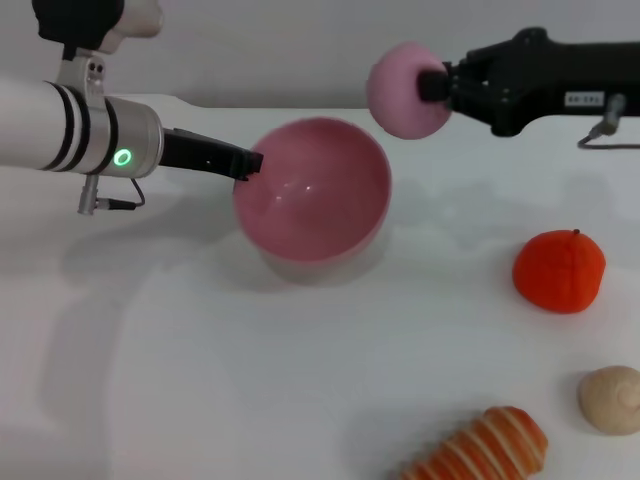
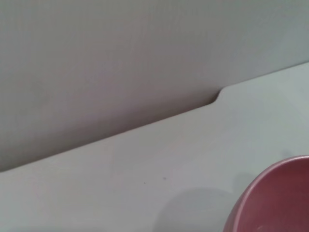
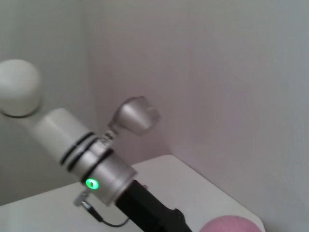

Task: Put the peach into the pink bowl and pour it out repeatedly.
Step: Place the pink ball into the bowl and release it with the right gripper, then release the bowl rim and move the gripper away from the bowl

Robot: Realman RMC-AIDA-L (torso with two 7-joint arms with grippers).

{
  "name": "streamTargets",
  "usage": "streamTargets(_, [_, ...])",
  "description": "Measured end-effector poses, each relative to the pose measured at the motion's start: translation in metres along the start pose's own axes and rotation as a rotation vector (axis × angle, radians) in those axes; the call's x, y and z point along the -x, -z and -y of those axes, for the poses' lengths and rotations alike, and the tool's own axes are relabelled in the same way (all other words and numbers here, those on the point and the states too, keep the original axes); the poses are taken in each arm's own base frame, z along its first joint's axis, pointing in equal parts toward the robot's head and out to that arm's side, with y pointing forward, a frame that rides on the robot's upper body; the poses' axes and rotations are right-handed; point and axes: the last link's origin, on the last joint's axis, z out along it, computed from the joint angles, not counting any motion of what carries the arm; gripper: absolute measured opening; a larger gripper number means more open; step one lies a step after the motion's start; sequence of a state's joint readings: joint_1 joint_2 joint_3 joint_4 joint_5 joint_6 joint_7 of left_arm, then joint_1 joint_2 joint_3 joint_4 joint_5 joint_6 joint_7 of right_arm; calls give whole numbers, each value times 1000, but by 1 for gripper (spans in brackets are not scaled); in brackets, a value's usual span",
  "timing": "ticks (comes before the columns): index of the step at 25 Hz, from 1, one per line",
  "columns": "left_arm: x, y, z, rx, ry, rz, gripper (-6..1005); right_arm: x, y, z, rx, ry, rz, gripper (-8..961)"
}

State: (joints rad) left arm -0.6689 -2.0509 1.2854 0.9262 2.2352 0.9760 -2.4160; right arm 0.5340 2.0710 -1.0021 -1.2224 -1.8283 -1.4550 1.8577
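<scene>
My right end effector [image 1: 440,85] is clamped on the small matte pale-pink toy peach [image 1: 405,90], held in the air just beyond the far right rim of the bowl. My left end effector [image 1: 250,165] is closed on the left rim of the glossy deep pink plastic bowl [image 1: 315,190], which sits tilted with its mouth toward me, on or just over the white worktop [image 1: 200,380].

I judge the peach light and a bit soft, matte so not slippery; a pinch across its middle works. The bowl looks stiff, light and slick, so the rim pinch could slip when tipped.

Count: one peach, one bowl, one orange-red round fruit [image 1: 559,271], one beige lumpy ball [image 1: 611,399], one orange-and-white striped long toy [image 1: 480,450].
</scene>
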Motion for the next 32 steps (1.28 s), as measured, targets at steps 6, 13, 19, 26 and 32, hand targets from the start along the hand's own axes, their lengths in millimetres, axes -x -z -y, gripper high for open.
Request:
streamTargets(6, [0, -3, -6, 12, -15, 17, 84, -19, -31, 8, 28, -24, -21, 142])
streamTargets(13, [-2, -5, -12, 21, -40, 25, 85, -25, -49, 7, 41, 0, -39, 214])
streamTargets(19, [-3, -5, -12, 22, -41, 25, 85, -24, -45, 8, 28, -5, -2, 406])
streamTargets(26, [1, -3, -13, 38, -37, 71, 86, -29, -11, 21, -89, -17, 179, 454])
streamTargets(32, [10, -1, -6, -13, -23, 162, 87, -48, 32, 29, -247, -35, 403, 467])
